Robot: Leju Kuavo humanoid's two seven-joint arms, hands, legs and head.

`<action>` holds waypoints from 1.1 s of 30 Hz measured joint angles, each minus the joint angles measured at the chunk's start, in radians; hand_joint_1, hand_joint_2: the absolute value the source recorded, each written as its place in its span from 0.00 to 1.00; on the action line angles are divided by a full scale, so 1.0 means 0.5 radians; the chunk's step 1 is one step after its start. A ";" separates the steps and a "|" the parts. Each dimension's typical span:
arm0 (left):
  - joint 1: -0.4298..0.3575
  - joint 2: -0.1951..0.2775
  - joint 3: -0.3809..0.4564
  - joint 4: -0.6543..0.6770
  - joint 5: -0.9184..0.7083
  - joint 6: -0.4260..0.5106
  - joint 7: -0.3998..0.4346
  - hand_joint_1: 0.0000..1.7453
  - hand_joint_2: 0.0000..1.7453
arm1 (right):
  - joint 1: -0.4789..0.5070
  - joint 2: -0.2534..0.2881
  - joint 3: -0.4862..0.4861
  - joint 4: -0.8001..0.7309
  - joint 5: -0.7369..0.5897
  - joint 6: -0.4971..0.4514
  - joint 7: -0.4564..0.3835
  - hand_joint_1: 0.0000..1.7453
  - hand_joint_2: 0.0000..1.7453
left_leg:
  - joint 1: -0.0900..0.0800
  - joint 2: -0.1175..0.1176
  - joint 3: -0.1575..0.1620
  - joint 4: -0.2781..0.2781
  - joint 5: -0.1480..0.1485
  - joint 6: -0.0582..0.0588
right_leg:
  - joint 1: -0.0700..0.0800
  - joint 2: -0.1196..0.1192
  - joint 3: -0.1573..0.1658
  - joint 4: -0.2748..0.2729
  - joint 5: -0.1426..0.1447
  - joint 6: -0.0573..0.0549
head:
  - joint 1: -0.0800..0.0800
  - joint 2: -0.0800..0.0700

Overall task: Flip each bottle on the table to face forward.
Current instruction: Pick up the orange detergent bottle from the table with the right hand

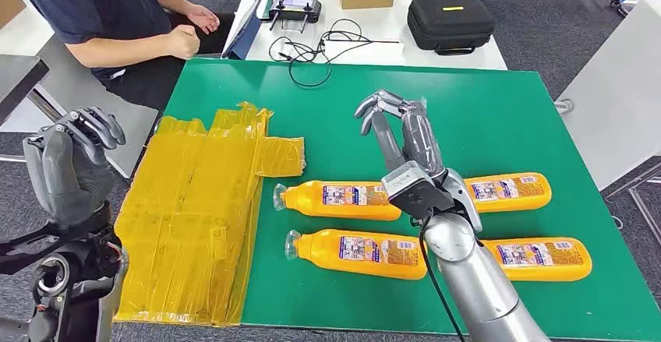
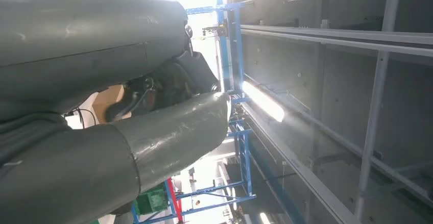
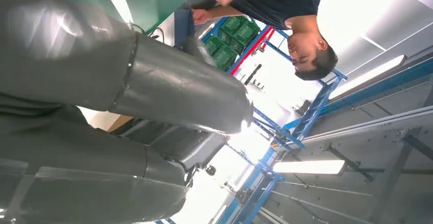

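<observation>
Right hand (image 1: 401, 135) raised above green table (image 1: 499, 116), fingers apart, holding nothing. 4 orange bottles (image 1: 343, 199) lie flat on table in 2 rows, labels up. Left hand (image 1: 70, 163) up beside table's left edge, fingers loosely curled, empty. Crumpled yellow sheet (image 1: 195, 217) left of bottles.

Grey floor (image 1: 546, 38), white side table (image 1: 374, 34)

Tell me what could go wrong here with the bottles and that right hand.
The right hand is raised above four orange bottles lying close together in two rows, so coming down on one could nudge its neighbour. The round bottles may roll when turned. The crinkled yellow sheet lies beside the left bottles' caps, so a bottle pushed that way could ride onto it.
</observation>
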 joint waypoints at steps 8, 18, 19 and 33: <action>0.529 -0.227 -0.142 0.330 -0.202 0.399 -0.202 0.00 0.00 | 1.065 0.131 -0.356 -0.408 -0.613 0.305 -0.587 1.00 0.00 | -0.001 -0.016 0.044 -0.006 -0.044 -0.004 | 0.000 -0.015 0.058 -0.014 -0.043 -0.007 | 0.005 0.000; 0.621 -0.272 -0.229 0.441 -0.013 0.479 -0.044 0.00 0.00 | 1.307 0.252 -0.607 -0.464 -0.504 0.380 -0.603 0.34 0.00 | 0.002 0.000 0.044 -0.006 -0.048 -0.007 | 0.003 0.000 0.048 -0.014 -0.043 -0.008 | 0.004 0.000; 0.623 -0.273 -0.233 0.447 0.000 0.465 -0.040 0.00 0.00 | 1.310 0.259 -0.621 -0.465 -0.499 0.388 -0.604 0.09 0.00 | 0.002 0.000 0.044 -0.006 -0.048 -0.007 | 0.003 0.000 0.048 -0.014 -0.043 -0.008 | 0.004 0.000; 0.601 -0.287 -0.217 0.538 -0.170 0.430 0.045 0.00 0.00 | 1.402 0.154 -1.006 -0.610 0.787 0.282 -0.007 0.00 1.00 | -0.001 -0.001 0.045 -0.005 -0.048 -0.006 | 0.000 -0.001 0.049 -0.015 -0.043 -0.007 | 0.004 0.000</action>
